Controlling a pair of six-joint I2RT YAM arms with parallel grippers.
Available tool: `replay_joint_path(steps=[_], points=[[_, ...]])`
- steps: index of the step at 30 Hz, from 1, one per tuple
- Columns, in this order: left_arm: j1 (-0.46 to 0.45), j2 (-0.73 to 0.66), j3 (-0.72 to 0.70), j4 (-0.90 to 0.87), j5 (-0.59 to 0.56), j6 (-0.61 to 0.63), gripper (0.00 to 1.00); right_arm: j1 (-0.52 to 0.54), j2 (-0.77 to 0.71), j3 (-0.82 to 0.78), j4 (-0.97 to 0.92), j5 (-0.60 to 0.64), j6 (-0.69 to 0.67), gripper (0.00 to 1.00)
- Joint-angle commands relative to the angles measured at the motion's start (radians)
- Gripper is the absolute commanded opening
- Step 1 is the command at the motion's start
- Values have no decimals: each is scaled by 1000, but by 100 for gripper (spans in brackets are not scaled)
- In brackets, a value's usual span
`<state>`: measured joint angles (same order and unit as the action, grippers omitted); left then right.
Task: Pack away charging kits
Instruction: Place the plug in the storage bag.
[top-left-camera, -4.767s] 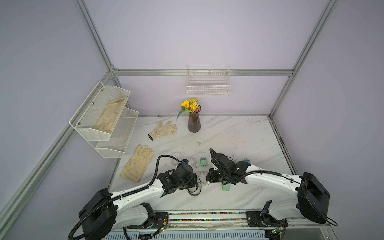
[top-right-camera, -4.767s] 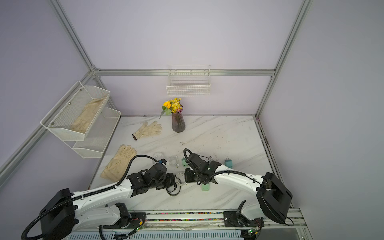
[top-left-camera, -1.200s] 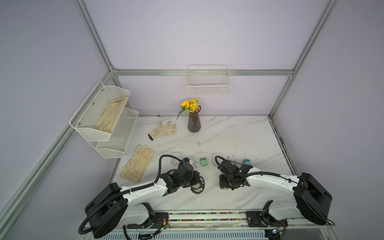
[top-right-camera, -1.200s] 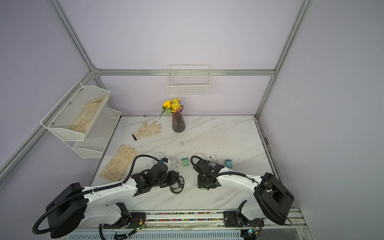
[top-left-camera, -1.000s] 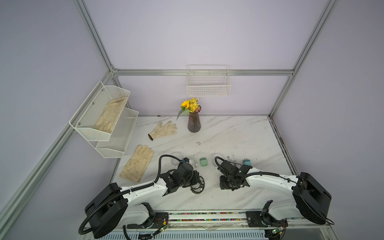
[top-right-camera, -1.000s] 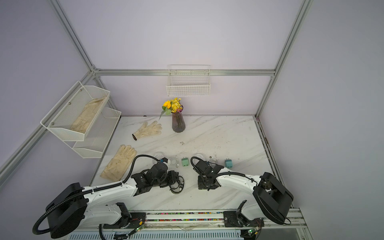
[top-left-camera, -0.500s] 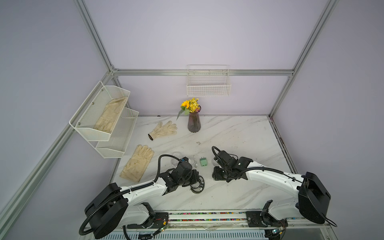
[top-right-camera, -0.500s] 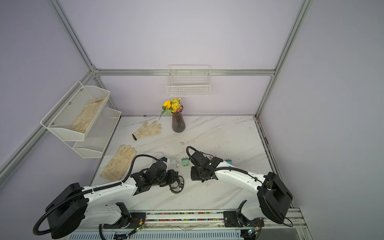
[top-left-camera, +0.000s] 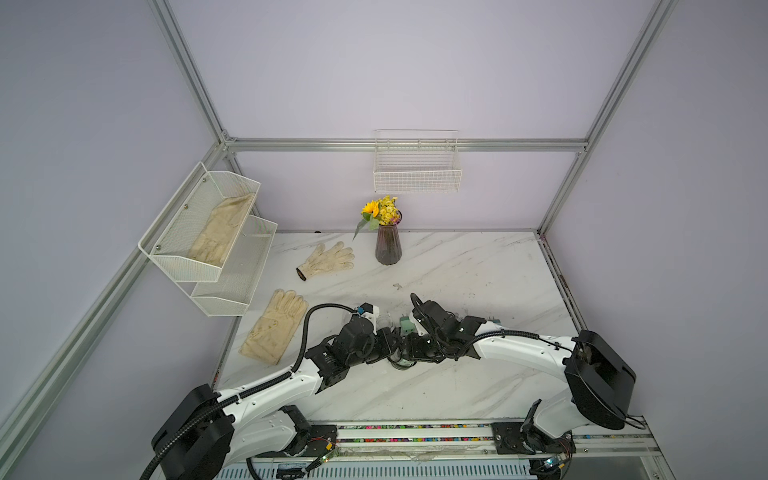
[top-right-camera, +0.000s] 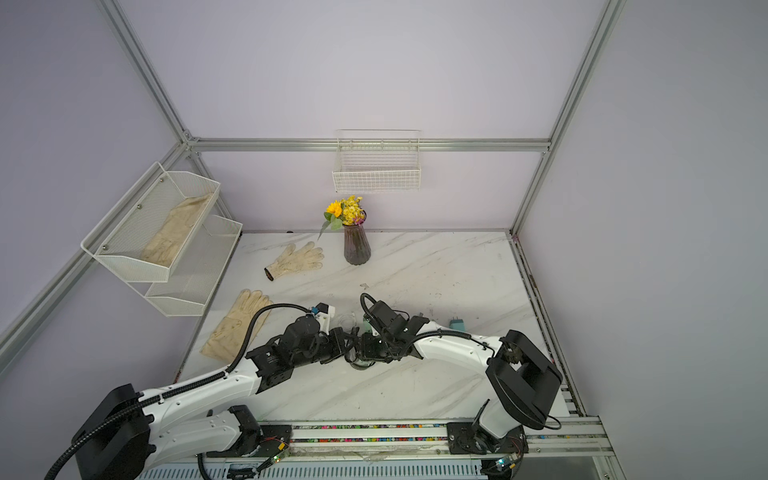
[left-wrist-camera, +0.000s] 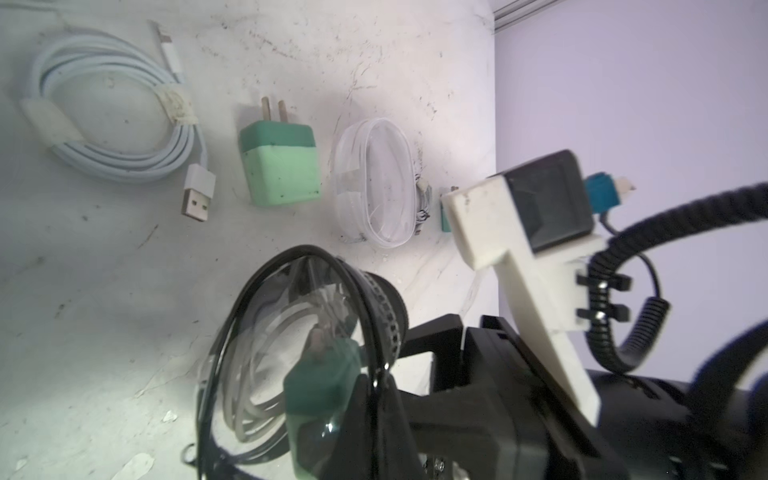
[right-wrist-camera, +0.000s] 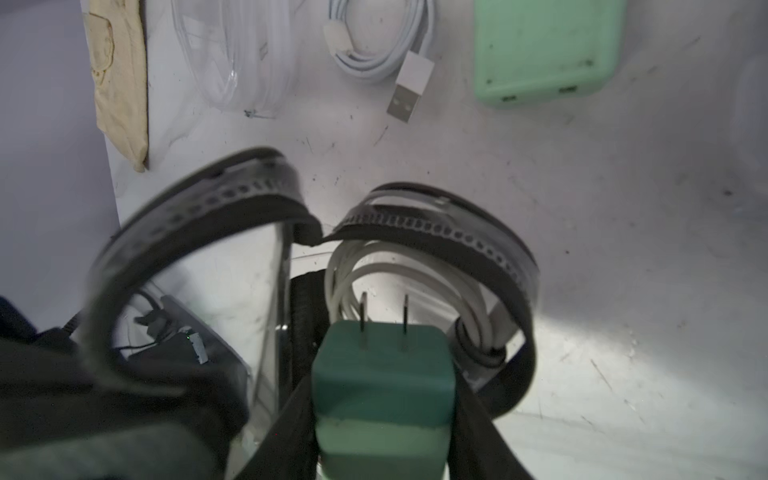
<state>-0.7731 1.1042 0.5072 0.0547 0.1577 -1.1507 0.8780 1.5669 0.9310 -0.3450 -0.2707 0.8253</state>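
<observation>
Charging kits (top-left-camera: 405, 328) lie near the front middle of the marble table (top-left-camera: 478, 270), where my two arms meet. Spread on the table are a second case (left-wrist-camera: 374, 183) with a cable inside, a loose cable (left-wrist-camera: 112, 120) and a second adapter (left-wrist-camera: 282, 166), green. A blue adapter (top-right-camera: 457, 323) sits apart, by my right arm.

My left pincer (top-left-camera: 388, 340) is closed tight on the rim of an open clear case (left-wrist-camera: 299, 332) with a black zip edge. My right pincer (right-wrist-camera: 382, 399) is clamped on a green adapter (right-wrist-camera: 382, 365), gripping its two sides.

In the right wrist view the case lies straight ahead of that pincer, its mouth facing the adapter. One half hangs open to the side as a lid. Its other half holds a coiled white cable (right-wrist-camera: 415, 270).

The adapter's long axis runs along my right pincer. Its two prongs (right-wrist-camera: 384, 320) point forward into the open half, toward the coil. I cannot tell whether they touch it.

I judge the coming move to be a short push forward by my right arm, the nearer one, while my left steadies the case. The coil leaves little room, so the prongs may snag it.
</observation>
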Motion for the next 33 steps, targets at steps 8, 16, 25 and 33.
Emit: replay_joint_path(steps=[8,16,25,33], points=[[23,5,-88,144,115,-65,0,6,105,57,77,-19,-36,24],[23,2,-181,239,116,-124,0,6,102,67,77,2,-37,24],[24,-1,-204,229,85,-134,0,7,173,109,80,-7,-64,24],[24,-24,-193,163,49,-120,0,6,166,80,35,21,-67,25]])
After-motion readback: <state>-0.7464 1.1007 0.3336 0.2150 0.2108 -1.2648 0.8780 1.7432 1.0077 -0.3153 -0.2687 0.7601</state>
